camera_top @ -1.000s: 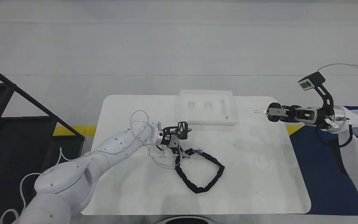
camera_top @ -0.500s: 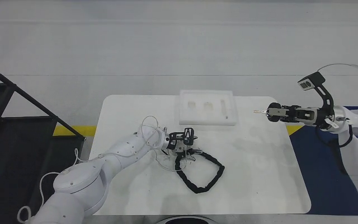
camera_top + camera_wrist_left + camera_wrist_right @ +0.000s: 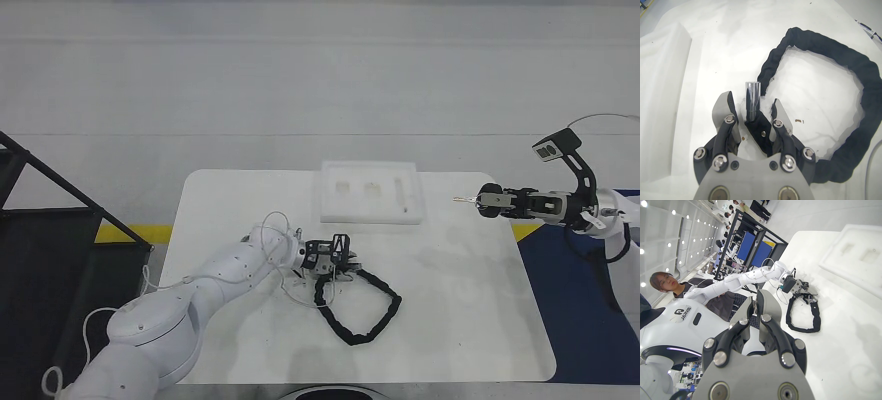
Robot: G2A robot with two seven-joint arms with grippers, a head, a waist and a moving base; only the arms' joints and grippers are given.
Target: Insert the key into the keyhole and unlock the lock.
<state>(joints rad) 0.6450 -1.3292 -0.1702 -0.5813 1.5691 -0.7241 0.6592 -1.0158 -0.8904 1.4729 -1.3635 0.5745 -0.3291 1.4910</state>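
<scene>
A black fabric-covered chain lock point(image 3: 362, 312) lies looped near the table's middle. Its chrome lock cylinder point(image 3: 752, 98) sticks out of the black end piece. My left gripper point(image 3: 752, 98) is open and low over the table, one finger on each side of the cylinder with a gap on both sides; in the top view the left gripper point(image 3: 336, 250) sits at the loop's upper left end. My right gripper point(image 3: 480, 200) hangs over the table's right part, shut on the small key point(image 3: 461, 200), whose tip points left. In the right wrist view the key point(image 3: 754, 306) is pinched between the fingers.
A white foam tray point(image 3: 368, 190) with shallow recesses sits at the table's back edge, just behind the lock. A thin white cable point(image 3: 290, 290) trails beside the left wrist. The white table point(image 3: 450, 320) lies bare right of the chain.
The left gripper has moved a little right and toward the front, closing in around the lock cylinder. The right arm with the key has held still.
</scene>
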